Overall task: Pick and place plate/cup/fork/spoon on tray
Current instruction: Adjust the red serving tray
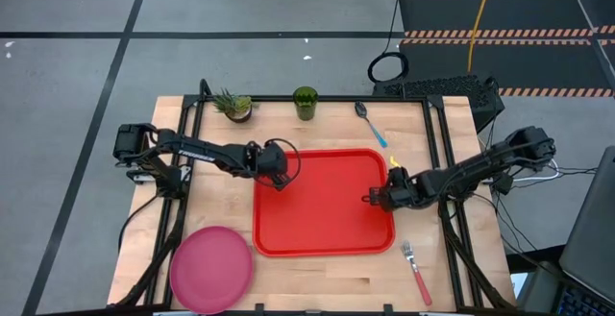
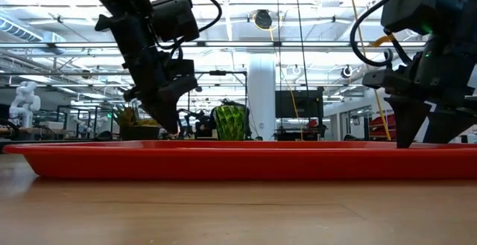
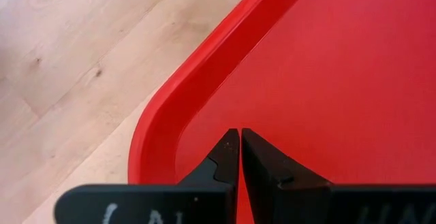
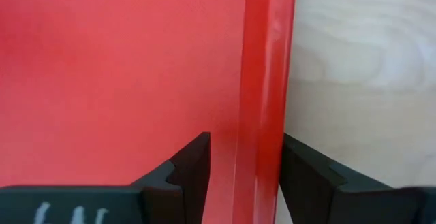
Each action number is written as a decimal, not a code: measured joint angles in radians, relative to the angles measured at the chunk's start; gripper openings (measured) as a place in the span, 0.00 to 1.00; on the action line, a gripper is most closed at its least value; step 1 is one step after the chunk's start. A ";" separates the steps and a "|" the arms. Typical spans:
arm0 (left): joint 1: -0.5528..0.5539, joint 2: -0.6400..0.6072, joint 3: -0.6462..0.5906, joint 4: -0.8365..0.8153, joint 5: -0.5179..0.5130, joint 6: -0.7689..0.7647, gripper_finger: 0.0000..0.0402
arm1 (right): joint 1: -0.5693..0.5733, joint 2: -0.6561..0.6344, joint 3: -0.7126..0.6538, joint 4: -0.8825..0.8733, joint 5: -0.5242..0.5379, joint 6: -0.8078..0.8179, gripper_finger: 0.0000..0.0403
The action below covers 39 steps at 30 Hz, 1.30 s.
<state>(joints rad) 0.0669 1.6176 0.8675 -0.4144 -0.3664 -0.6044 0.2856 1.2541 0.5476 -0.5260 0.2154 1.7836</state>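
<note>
The red tray (image 1: 322,201) lies flat on the middle of the wooden table. My left gripper (image 3: 240,137) is shut and points down just inside the tray's far left corner (image 1: 279,177). My right gripper (image 4: 245,141) is open astride the tray's right rim (image 1: 373,199), one finger inside and one outside. The pink plate (image 1: 211,268) lies flat at the near left. At the far edge the green cup (image 1: 306,102) stands upright. The blue-handled spoon (image 1: 370,122) lies at the far right and the red-handled fork (image 1: 418,270) at the near right. My left gripper's shut fingertips (image 3: 231,149) stand slanting down over the tray's floor by its far left corner (image 3: 204,122); whether they touch it I cannot tell. My right gripper's inner finger (image 4: 194,159) stands clear of the rim (image 4: 262,115). The outer finger (image 4: 300,166) is close against the rim's outer edge; I cannot tell whether it touches.
A small potted plant (image 1: 233,106) stands at the far edge, left of the cup. Black frame rails (image 1: 437,162) run along the table's left and right sides. Bare wood shows in front of the tray (image 1: 327,278).
</note>
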 joint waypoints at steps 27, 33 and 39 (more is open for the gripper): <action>0.000 0.000 -0.007 0.023 -0.013 0.010 0.05 | 0.079 -0.001 0.002 -0.001 0.068 0.079 0.37; 0.000 0.000 -0.007 0.081 0.008 0.029 0.05 | 0.079 -0.037 0.002 -0.003 0.072 0.035 0.37; 0.000 0.000 0.009 0.079 0.060 0.049 0.05 | 0.079 -0.122 0.002 -0.023 0.149 -0.027 0.37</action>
<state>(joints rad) 0.0669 1.6173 0.8764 -0.3355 -0.3066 -0.5553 0.3649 1.1324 0.5499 -0.5486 0.3648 1.7566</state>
